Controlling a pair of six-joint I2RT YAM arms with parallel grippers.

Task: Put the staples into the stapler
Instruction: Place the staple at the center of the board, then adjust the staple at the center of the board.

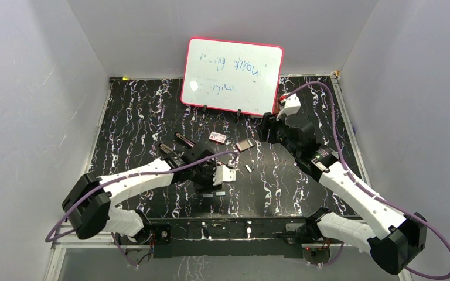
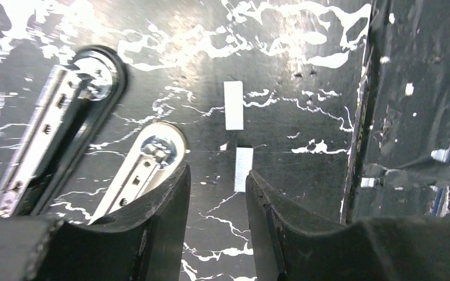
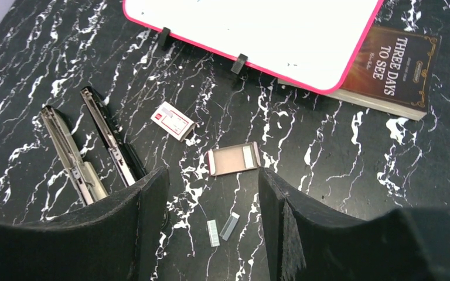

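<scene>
The left fingers (image 2: 164, 222) stand partly apart and hold nothing; we see one strip of staples (image 2: 243, 170) flat on the table (image 2: 304, 193) between their tips, with a second strip (image 2: 233, 105) just beyond. The stapler (image 2: 53, 134) lies opened alongside. The right fingers (image 3: 146, 216) are wide apart and empty.

Black table (image 1: 135, 117) (white-veined), silvery staples (image 3: 212, 232)

Black stapler (image 3: 111, 137) opened, both halves splayed flat, rails up; staples (image 3: 212, 232): two short silvery strips nearby.
</scene>
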